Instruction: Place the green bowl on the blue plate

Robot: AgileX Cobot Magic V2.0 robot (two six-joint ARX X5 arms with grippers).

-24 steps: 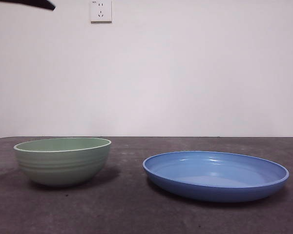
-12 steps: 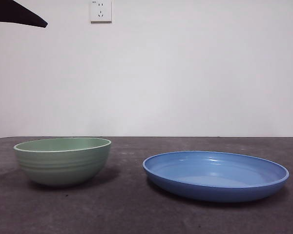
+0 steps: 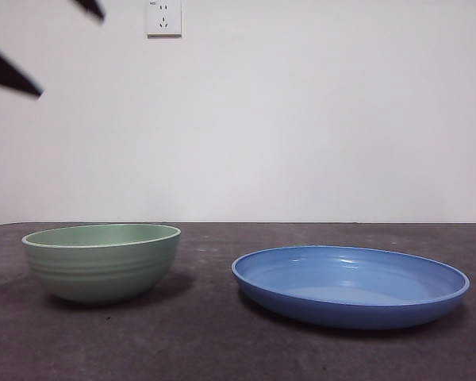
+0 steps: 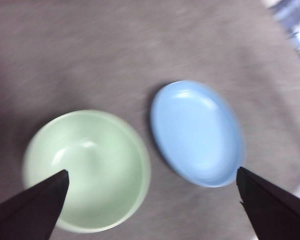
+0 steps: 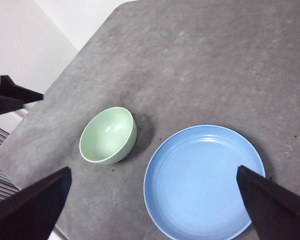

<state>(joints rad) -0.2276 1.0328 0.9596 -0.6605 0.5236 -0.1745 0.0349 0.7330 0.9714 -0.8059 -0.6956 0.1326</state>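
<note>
Above the green bowl (image 4: 87, 170), beside the blue plate (image 4: 196, 132), the left end effector (image 4: 152, 175) hangs wide open, empty.

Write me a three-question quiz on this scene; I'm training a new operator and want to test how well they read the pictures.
1. True or false: the green bowl already sits on the blue plate.
2. Which gripper is above the bowl with its jaws apart? A) left gripper B) right gripper
3. Fill in: the bowl holds ____.

Key
1. False: bowl and plate stand apart on the table.
2. A.
3. Nothing; its inside is bare in both wrist views.
</note>
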